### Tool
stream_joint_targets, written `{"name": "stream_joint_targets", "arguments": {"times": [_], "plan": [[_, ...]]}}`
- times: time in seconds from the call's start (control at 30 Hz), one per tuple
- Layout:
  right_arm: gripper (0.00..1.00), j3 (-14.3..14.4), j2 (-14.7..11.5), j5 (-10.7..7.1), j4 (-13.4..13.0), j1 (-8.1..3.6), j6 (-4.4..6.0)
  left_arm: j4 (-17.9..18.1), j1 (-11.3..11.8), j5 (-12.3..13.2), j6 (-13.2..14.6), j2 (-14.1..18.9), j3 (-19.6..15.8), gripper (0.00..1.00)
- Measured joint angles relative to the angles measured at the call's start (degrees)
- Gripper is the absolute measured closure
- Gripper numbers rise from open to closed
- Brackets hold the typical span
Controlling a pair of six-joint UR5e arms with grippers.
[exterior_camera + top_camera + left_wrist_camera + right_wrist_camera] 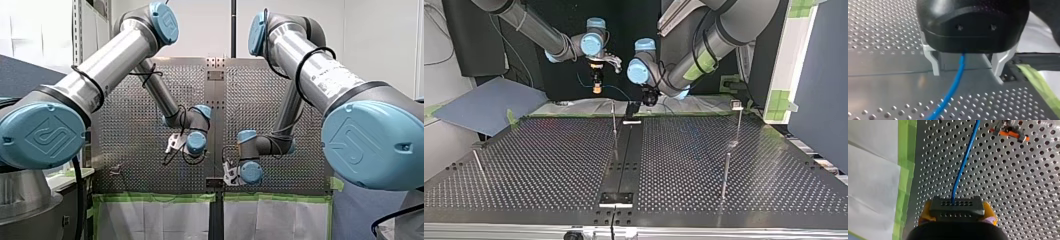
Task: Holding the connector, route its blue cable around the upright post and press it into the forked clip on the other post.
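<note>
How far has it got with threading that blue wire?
Done: my right pincer grips the connector. In hand: the blue cable runs from it between my left pincer's open fingers, unclamped. Left: no cable shows around the posts in the top view, so wrapping and clipping remain.
</note>
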Motion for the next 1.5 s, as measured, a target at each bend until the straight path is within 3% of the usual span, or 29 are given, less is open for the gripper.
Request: {"name": "stream_joint_targets", "arguments": {"times": [0.3,0.53,0.87,1.2,1.5], "plan": [[0.62,-0.04,0.00,-2.34,0.00,-0.47,-0.20,1.23,-0.27,1.95,-1.13,0.00,-0.94,0.00],[0.62,-0.09,0.00,-4.74,-0.16,-0.56,-0.26,4.36,-0.09,4.76,-1.61,0.00,-2.82,0.00],[0.62,-0.53,0.01,-9.99,-0.26,-0.56,-0.42,5.59,0.14,4.11,-1.41,0.00,-2.94,0.00],[0.62,-0.81,0.02,-12.84,-0.15,-0.56,-0.44,6.48,-0.46,3.62,2.88,0.00,-2.96,0.00],[0.62,-1.09,0.06,-13.58,0.00,-0.56,-0.44,6.41,-0.51,3.61,7.27,-0.13,-2.96,0.00]]}}
